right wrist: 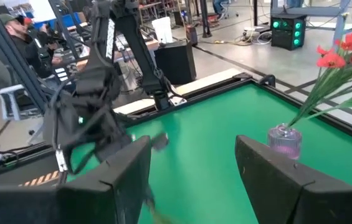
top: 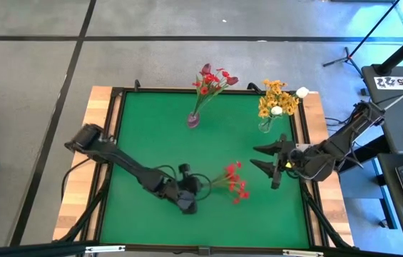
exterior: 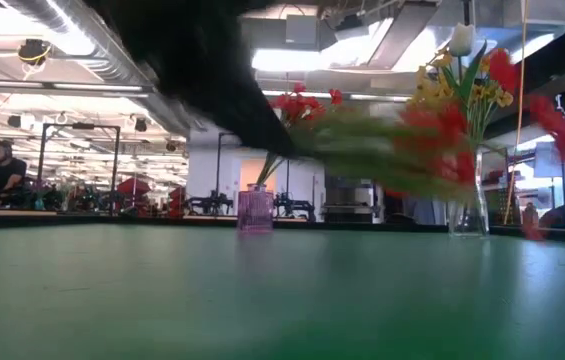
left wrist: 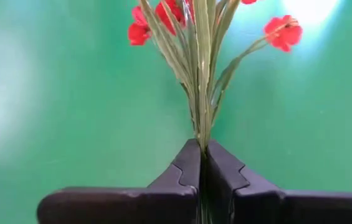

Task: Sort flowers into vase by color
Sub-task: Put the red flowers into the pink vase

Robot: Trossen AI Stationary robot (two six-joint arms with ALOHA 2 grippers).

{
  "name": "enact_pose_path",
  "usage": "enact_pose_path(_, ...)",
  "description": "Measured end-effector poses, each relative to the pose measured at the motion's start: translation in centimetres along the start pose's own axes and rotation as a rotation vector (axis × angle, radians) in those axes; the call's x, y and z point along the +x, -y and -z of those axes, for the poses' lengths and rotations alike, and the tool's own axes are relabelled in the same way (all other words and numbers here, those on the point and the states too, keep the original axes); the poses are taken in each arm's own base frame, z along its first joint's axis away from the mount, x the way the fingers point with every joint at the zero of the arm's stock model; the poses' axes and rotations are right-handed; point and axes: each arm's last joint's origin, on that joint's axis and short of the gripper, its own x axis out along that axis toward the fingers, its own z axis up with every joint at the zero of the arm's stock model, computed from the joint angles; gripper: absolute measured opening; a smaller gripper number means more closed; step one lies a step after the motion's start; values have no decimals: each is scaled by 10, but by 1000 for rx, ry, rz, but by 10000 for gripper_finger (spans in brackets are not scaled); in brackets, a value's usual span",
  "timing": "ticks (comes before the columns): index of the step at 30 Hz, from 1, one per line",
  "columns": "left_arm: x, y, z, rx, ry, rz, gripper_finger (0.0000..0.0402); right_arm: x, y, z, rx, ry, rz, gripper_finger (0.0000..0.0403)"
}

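My left gripper (top: 202,184) is shut on a red blossom spray (top: 235,181) with a green stem, above the near middle of the table. It shows from behind in the left wrist view (left wrist: 202,155), with the red blossoms (left wrist: 149,18) ahead. A small purple vase (top: 193,120) at the far middle holds red sprays and dark pink-red tulips. A clear vase (top: 265,126) at the far right holds yellow-orange sprays (top: 272,96) and white tulips (top: 302,92). My right gripper (top: 269,158) is open, near the table's right edge, holding nothing. My left gripper pinches the spray's green stem bundle (left wrist: 201,134) between its two fingers, below where the leaves branch. The fingers lie along the stem, coming from the table's left side, and the blossoms point away toward the right. In the low view the spray (exterior: 402,140) is lifted clear of the table.
The green table mat (top: 151,128) is bare across its left half and near right corner. A raised black rim (top: 115,114) borders the mat. The two vases stand upright near the far edge. People sit at desks in the room behind.
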Motion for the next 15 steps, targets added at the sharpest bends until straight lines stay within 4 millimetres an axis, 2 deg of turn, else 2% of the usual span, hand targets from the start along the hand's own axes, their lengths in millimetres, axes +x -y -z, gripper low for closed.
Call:
enact_pose_path(8, -84, -24, -32, -7, 158, -155, 1, -7, 4, -11, 18, 21, -19, 234)
enact_pose_path(15, -143, -43, -49, -57, 323, -217, 1, -5, 2, -9, -6, 17, -16, 234)
